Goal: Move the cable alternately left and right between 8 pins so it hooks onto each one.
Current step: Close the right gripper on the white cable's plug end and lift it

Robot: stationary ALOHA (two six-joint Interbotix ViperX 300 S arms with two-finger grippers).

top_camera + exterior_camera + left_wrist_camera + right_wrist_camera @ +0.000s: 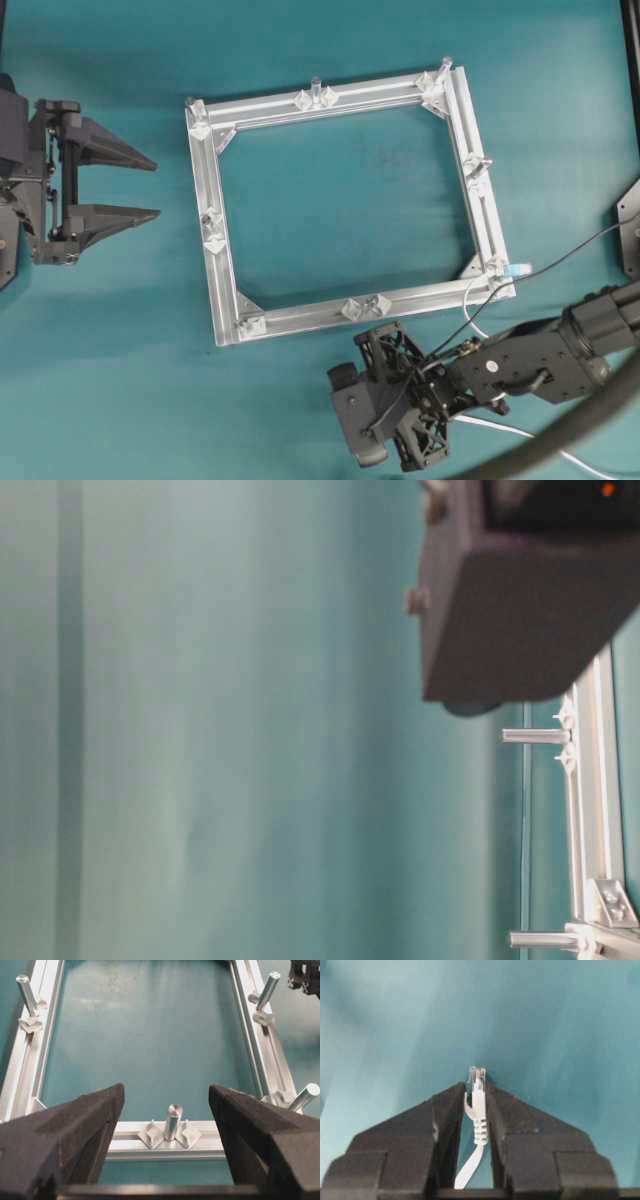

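Clamping cable (pixel 479 1110) plug, right hand (pixel 476 1094); left hand (pixel 165 1105) apart; cable run mostly hidden.

Open teal table (pixel 300 60) surrounds the square aluminium frame (pixel 222 270), and its interior is bare, leaving passage there. Eight pins (pixel 315 88) stand upright along the rails, breaking the run along each side. The left gripper (pixel 150 187), fingers spread, faces the frame's left rail with a gap between. At the near edge, the right gripper (pixel 375 455) and a dark hose (pixel 560 430) crowd the near-right corner.
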